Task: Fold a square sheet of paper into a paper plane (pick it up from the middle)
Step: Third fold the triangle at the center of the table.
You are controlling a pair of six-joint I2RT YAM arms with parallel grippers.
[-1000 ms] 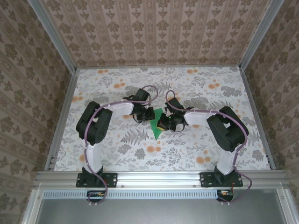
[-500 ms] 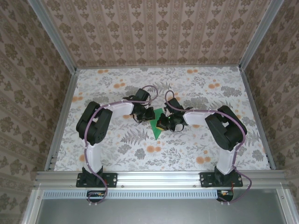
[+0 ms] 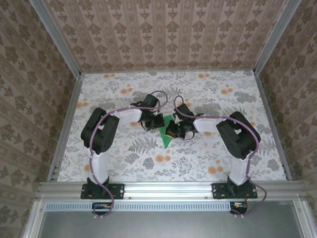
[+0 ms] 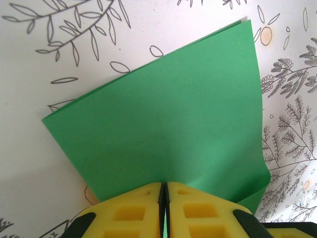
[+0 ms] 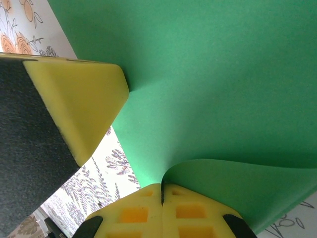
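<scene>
The flower-printed table (image 3: 124,163) carries the whole job. Both arms reach in from its near edge, and their tips meet at the middle.

The square sheet of paper (image 4: 163,114) is between the two grippers, and both have hold of it. It is no longer a flat square. From the left wrist it spreads away ahead of the fingertips as a doubled panel. At the corner farthest from them, a thin sliver of a second layer shows. The side to the right of the fingertips bows a little instead of lying flat.

The left gripper (image 4: 164,191) is closed, with its yellow jaws pressed together on the near edge of the sheet. The right gripper (image 5: 162,191) is also fully closed. A rounded, uncreased curl of paper runs straight into the seam between its jaws, so it appears to nip the sheet there. Up and to the left of its tips, a yellow finger (image 5: 79,94), most likely the left gripper's, touches the green surface.

Judging by this, the task is at an early stage. One rough half-fold is made but not yet pressed sharp. The sheet narrows to a sharp point at its near end, like a nose, but no wing creases or paper plane shape shows, so most of the folding remains.
</scene>
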